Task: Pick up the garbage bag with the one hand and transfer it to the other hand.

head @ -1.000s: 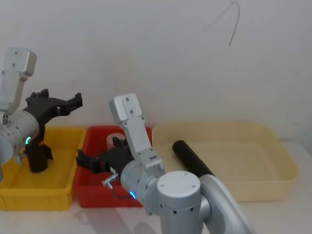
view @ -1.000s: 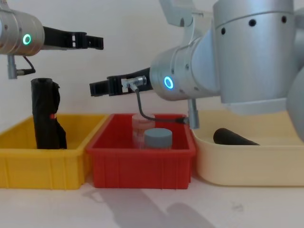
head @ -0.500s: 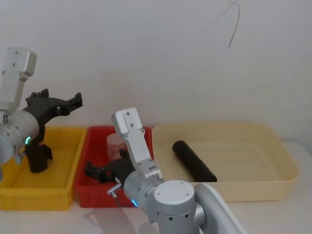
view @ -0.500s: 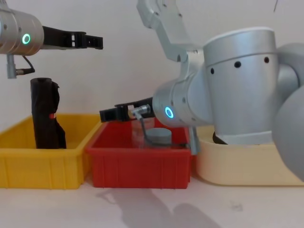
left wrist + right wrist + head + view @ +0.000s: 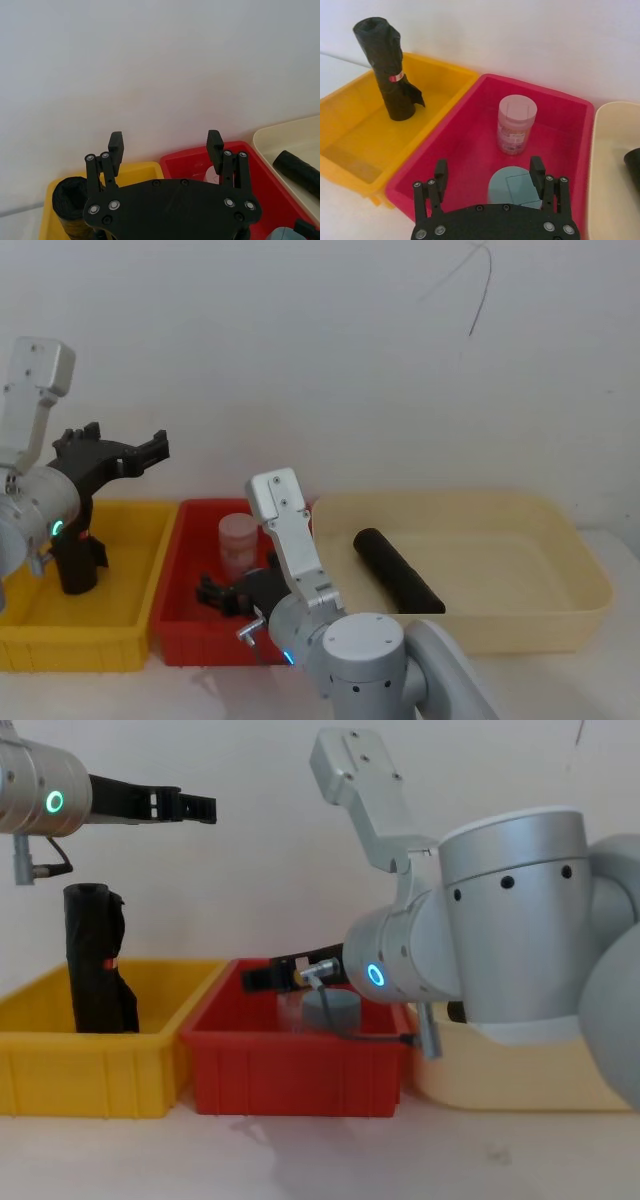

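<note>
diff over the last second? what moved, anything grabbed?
The right gripper came down from above the red bin into it, jaws open, over the grey-lidded jar; nothing grabbed. The left gripper stayed open and high over the yellow bin. The upright black roll and the roll in the cream tray haven't moved.

Soft, even, fairly bright light falls from above on the white wall [image 5: 350, 360], faint shadows pool on the worktop [image 5: 330, 1160] beneath the red bin [image 5: 295, 1065], without glare, and all views look slightly soft.
</note>
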